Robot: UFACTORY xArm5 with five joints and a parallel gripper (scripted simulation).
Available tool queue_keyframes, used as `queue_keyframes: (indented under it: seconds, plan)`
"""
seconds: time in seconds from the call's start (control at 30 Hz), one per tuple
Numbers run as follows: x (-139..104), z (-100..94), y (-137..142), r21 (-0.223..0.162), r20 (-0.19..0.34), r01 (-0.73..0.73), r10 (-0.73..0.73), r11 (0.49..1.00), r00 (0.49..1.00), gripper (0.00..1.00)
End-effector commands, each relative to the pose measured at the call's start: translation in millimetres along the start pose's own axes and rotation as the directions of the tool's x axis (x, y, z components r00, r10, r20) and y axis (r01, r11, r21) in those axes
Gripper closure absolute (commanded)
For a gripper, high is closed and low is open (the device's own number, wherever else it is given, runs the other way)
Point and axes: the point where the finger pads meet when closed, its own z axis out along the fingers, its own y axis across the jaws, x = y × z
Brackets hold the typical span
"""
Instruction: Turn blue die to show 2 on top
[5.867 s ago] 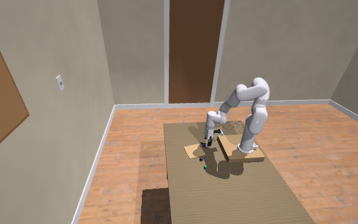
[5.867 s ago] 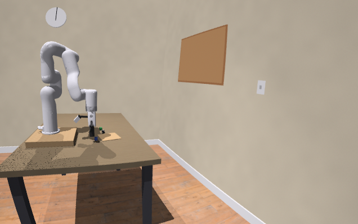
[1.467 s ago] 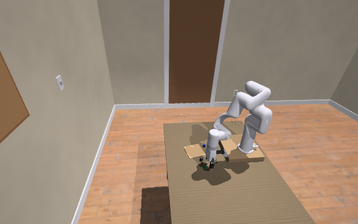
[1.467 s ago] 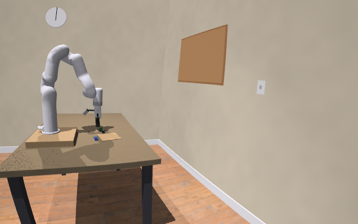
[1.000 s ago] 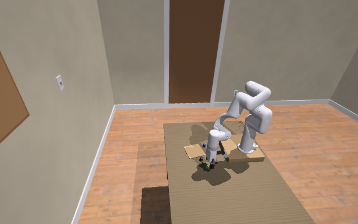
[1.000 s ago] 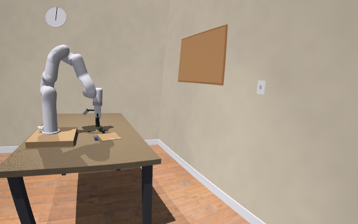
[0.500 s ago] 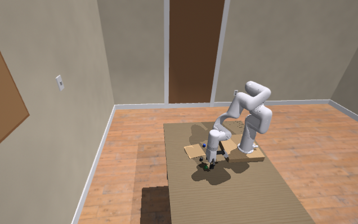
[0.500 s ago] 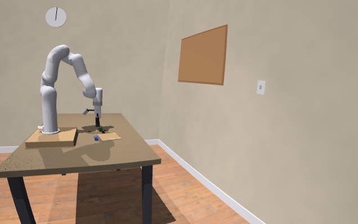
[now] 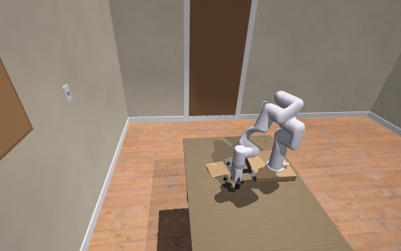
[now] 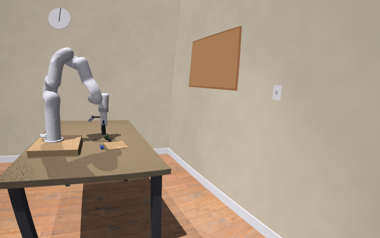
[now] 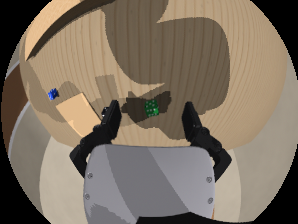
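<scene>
The blue die lies on the table just beside the mat, off it; its top number is too small to read. My gripper is open and empty, pointing down above the table. In the wrist view the green die shows between the open fingers, below them. The black die lies near the mat's edge, partly hidden by the left finger in the wrist view.
The arm stands on a wooden base board on the table. The mat lies between the blue die and the table's edge side. The black die lies between the mat and the green die.
</scene>
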Motion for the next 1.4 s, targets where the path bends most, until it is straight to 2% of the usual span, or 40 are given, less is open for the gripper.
queue_keyframes:
  seconds: [0.0, 0.17, 0.23, 0.43, 0.57, 1.03, 1.1, 1.17, 1.23, 1.27, 1.37]
  plan:
    - [-1, -7.6, 1, -0.001, 0.003, 0.000, 0.000, 1.000, 1.000, 0.00]
    - [-1, -38.5, 1, -0.001, 0.003, 0.000, 0.000, 1.000, 1.000, 0.00]
    - [-1, -38.5, 1, -0.001, 0.003, 0.000, 0.000, 1.000, 1.000, 0.00]
    - [-1, -86.9, 1, -0.001, 0.003, 0.000, 0.000, 1.000, 1.000, 0.00]
    - [0, -106.1, 2, -0.001, 0.003, 0.000, 0.000, 1.000, 1.000, 0.00]
    - [-1, -110.0, -2, -0.001, 0.003, -0.001, 0.001, 1.000, 1.000, 0.00]
    - [-6, -109.6, -24, -0.002, 0.004, -0.003, 0.003, 1.000, 1.000, 0.00]
    - [-11, -108.6, -67, -0.002, 0.005, -0.009, 0.009, 1.000, 1.000, 0.00]
    - [-11, -108.6, -67, -0.002, 0.005, -0.009, 0.009, 1.000, 1.000, 0.00]
    - [-11, -108.0, -94, -0.002, 0.006, -0.013, 0.013, 1.000, 1.000, 0.00]
    - [-11, -108.0, -94, -0.002, 0.006, -0.013, 0.013, 1.000, 1.000, 0.00]
